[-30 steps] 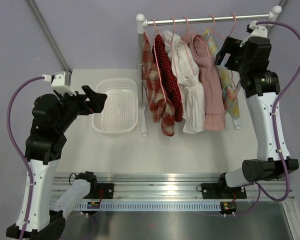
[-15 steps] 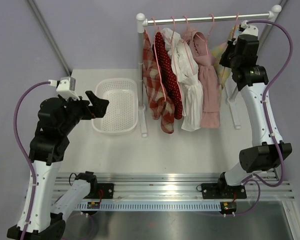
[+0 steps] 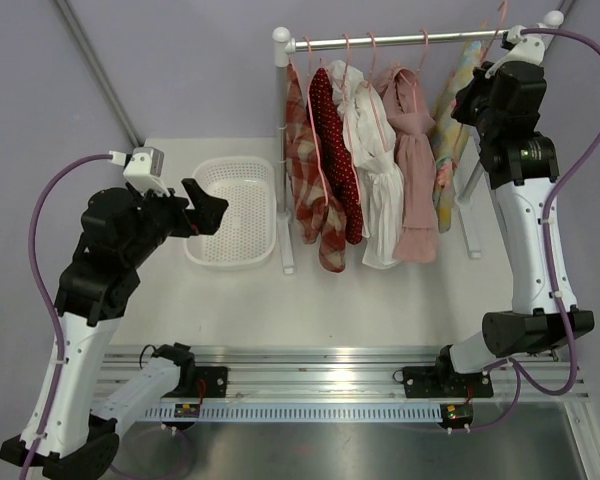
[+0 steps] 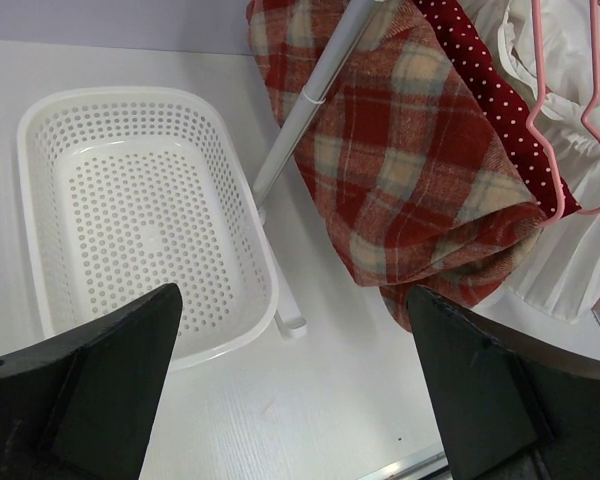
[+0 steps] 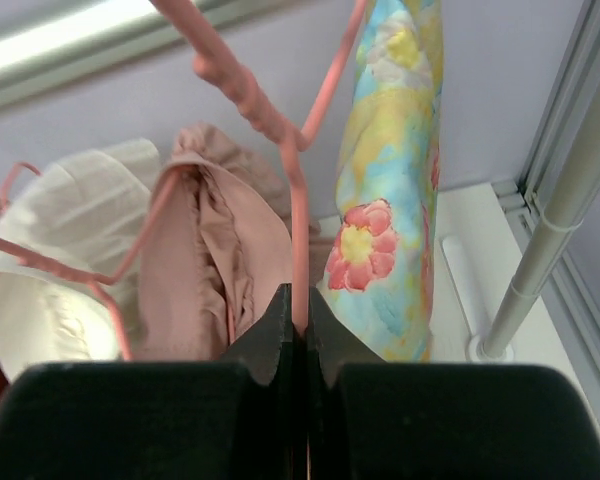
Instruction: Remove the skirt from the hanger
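Lilac-walled white table (image 3: 380,300), right fingers (image 5: 267,340) pinching pink hanger (image 5: 299,240), floral skirt (image 5: 385,180) just beside.

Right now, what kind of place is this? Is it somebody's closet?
Probably a robot lab bench, not a closet: a clothes rack and white basket on a table, with a left robot arm and right robot arm.

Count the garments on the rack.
5, left to right: plaid garment, red dotted garment, white garment, pink garment, floral garment on the hanger the right gripper pinches. More could hide between them.
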Tool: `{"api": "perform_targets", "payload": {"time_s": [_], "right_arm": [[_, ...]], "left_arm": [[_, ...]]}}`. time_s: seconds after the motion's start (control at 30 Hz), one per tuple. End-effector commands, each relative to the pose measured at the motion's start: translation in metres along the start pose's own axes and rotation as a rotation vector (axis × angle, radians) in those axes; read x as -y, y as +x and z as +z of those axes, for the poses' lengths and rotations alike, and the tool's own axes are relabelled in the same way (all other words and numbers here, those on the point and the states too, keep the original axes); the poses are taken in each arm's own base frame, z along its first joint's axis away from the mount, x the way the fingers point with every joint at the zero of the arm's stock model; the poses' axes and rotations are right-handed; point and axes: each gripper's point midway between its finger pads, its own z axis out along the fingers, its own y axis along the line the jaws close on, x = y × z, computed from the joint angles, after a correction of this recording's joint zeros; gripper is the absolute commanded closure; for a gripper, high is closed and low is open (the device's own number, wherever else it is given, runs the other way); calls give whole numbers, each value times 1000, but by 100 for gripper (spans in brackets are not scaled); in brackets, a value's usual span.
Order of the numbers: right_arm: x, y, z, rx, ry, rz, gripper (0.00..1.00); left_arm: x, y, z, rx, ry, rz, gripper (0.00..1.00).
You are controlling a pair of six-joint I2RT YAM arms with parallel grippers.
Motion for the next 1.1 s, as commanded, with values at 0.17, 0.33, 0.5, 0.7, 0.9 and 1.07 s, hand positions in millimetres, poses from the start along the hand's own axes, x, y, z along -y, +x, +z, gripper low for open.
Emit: {"api": "perform_targets", "payload": {"time_s": [0.17,0.33,0.5,0.7,0.9,1.07], "right_arm": [[-22,-91,-55,240,-103,24,100],[-12,-62,-82,150,-94,27,100],[-1,-44,-133,118,-93,30,100],[2,-31,-176,70,-118,69,100],[2,-33,-206,39,-125,105,100],[-8,-17,-216,-19,-187,155,100]], "left_arm": [[20,-8,-7,23,54,27,1],[66,-4,-12,-2,205,79,1],[121,7,1,-23,249,180,1],[250,41,6,-38,499,270,1],[339,83,-4,-7,660,292,1],[373,103,-4,7,695,333,1]]}}
